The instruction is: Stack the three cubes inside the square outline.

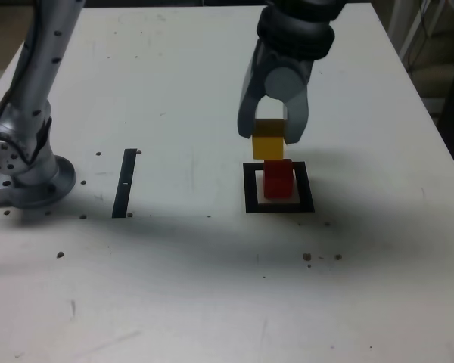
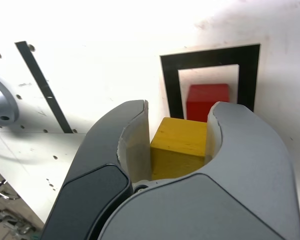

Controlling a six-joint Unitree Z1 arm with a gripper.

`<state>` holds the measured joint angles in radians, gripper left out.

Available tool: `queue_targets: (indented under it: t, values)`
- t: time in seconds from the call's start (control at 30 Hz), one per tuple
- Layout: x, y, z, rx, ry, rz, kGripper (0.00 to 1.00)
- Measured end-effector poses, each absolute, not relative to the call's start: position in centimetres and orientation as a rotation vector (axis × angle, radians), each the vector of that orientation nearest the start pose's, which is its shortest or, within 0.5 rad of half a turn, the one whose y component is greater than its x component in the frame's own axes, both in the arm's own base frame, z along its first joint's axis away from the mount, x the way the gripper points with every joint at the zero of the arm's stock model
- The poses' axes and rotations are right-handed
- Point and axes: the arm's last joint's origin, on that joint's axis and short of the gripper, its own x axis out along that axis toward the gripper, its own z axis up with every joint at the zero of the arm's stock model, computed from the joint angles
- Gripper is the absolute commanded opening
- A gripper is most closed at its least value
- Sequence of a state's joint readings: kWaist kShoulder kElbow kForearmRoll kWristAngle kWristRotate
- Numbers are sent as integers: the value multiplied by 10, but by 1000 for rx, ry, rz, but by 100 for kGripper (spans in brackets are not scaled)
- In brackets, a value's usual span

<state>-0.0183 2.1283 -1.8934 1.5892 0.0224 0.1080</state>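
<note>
The gripper (image 1: 272, 127) has its jaws clamped on the yellow cube (image 1: 268, 144), held just above the red cube (image 1: 278, 180), which stands inside the square outline (image 1: 251, 189) on the desk (image 1: 174, 287).

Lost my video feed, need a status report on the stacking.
Hand shut on yellow cube, held just above red cube. Red sits inside square outline. Green cube not in view. Nothing in the way.
</note>
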Motion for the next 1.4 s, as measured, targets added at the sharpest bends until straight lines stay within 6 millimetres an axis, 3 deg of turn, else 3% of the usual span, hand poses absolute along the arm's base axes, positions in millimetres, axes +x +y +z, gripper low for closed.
queue_targets:
  t: [0.67,0.73,0.87,0.93,1.23,1.4]
  values:
    - [396,-10,271,119,1835,-91,25]
    - [397,-9,270,119,1831,-91,34]
    - [396,-5,266,109,1837,-83,69]
    - [395,-3,264,104,1844,-80,82]
    - [394,0,260,97,1851,-76,97]
    - [394,1,261,100,1846,-68,99]
